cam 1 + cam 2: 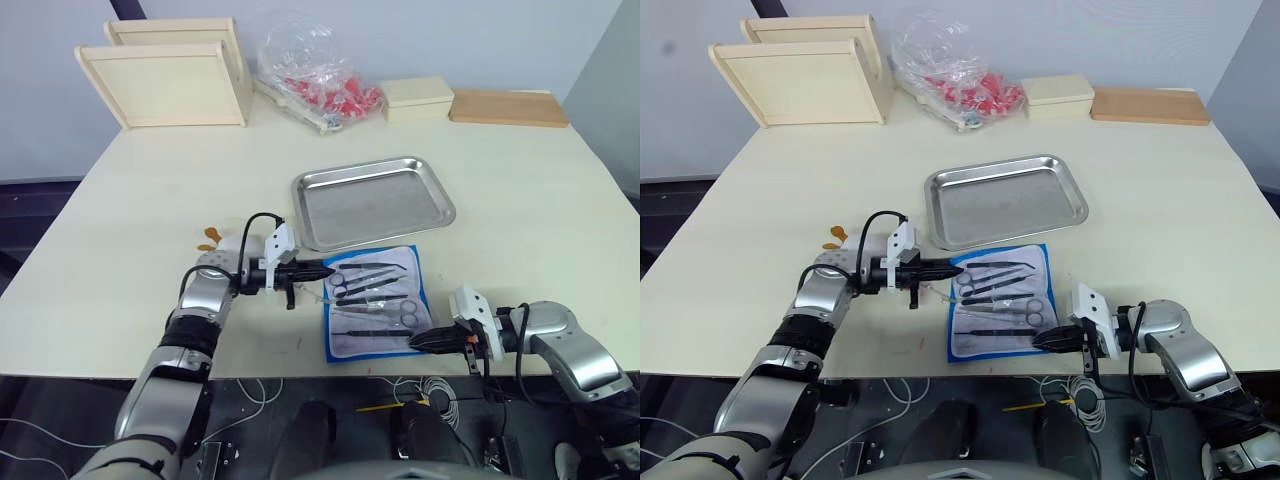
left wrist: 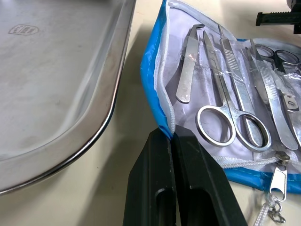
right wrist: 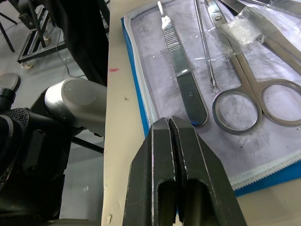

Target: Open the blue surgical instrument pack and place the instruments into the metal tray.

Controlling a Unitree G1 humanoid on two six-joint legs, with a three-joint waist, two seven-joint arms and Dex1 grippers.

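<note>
pack [image 1: 375, 302] lies open at 6 o'clock of tray [image 1: 372, 202] | instruments [image 1: 372, 295] all in their pockets, tray bare | left gripper [image 1: 322, 270], right gripper [image 1: 422, 341] pinched closed at pack edges, holding no instruments | transfer not begun

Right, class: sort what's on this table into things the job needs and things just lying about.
Belongs to the job:
- blue surgical instrument pack, lying open
- instruments in its pockets
- metal tray, nothing in it
- left gripper and right gripper, each at a pack edge

Just lying about:
- pale wooden boxes
- clear plastic bag of red items
- wooden board
</note>
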